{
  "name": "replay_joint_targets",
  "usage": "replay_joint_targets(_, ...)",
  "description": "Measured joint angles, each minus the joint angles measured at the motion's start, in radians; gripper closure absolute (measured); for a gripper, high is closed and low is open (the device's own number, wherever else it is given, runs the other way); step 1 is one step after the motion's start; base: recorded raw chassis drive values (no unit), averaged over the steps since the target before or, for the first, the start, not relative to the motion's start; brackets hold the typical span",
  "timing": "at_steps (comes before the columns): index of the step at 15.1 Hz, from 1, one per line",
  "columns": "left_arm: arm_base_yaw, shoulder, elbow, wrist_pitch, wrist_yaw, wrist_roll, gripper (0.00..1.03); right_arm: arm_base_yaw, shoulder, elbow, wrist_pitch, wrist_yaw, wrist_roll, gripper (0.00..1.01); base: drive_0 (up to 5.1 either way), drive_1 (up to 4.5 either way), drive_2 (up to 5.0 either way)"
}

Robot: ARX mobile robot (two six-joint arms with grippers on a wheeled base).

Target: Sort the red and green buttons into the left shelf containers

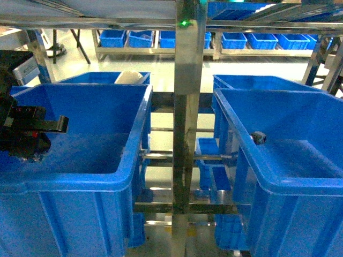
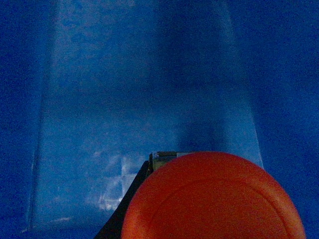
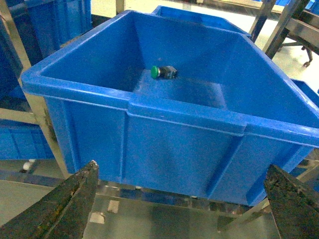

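Setting: warehouse aisle with a bright steel shelf frame [image 1: 187, 107], rows of small blue bins on far racks, pale floor beyond.

Item 1: large blue plastic bin on the left shelf [image 1: 80, 179]. Floor bare as far as the head view shows; no button lies in it yet.

Item 2: large blue plastic bin on the right [image 3: 174, 119]. Holds one green-capped push button with a dark body [image 3: 163, 71], lying on its side on the bin floor near the back wall, untouched.

Item 3: black left gripper [image 1: 32, 140], lowered inside the left bin at its near-left corner. The left wrist view shows a round red-orange button cap [image 2: 214, 199] filling the lower frame, seemingly gripped between the jaws, with the blue bin floor beneath.

Item 4: right gripper [image 3: 182, 199], dark fingers [image 3: 75, 199] spread wide, empty, outside and below the front wall of the right bin.

Progress, as judged: red button carried over the left container but not released; green button still to be fetched. Sorting is at an early stage, nothing delivered.
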Motion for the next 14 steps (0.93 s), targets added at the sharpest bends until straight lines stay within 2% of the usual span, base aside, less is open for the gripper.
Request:
replay_joint_targets(3, 0.014, 0.018, 0.015, -0.016, 0.013, 0.0, 0.77, 0.0, 0.0, 0.0, 0.0, 0.0, 0.0, 0.03, 0.0, 0.0, 0.0)
replay_joint_targets(6, 0.044, 0.063, 0.048, -0.019, 0.05, -0.002, 0.77, 0.0, 0.0, 0.0, 0.0, 0.0, 0.0, 0.03, 0.0, 0.0, 0.0)
replay_joint_targets(9, 0.096, 0.141, 0.109, -0.006, 0.088, -0.035, 0.77, 0.0, 0.0, 0.0, 0.0, 0.0, 0.0, 0.03, 0.0, 0.0, 0.0)
replay_joint_targets(10, 0.107, 0.151, 0.121, 0.008, 0.092, -0.047, 0.77, 0.0, 0.0, 0.0, 0.0, 0.0, 0.0, 0.03, 0.0, 0.0, 0.0)
replay_joint_targets(12, 0.127, 0.162, 0.127, 0.128, 0.111, -0.066, 0.77, 0.0, 0.0, 0.0, 0.0, 0.0, 0.0, 0.03, 0.0, 0.0, 0.0)
replay_joint_targets(14, 0.146, 0.179, 0.139, 0.147, 0.111, -0.08, 0.77, 0.0, 0.0, 0.0, -0.001, 0.0, 0.0, 0.03, 0.0, 0.0, 0.0)
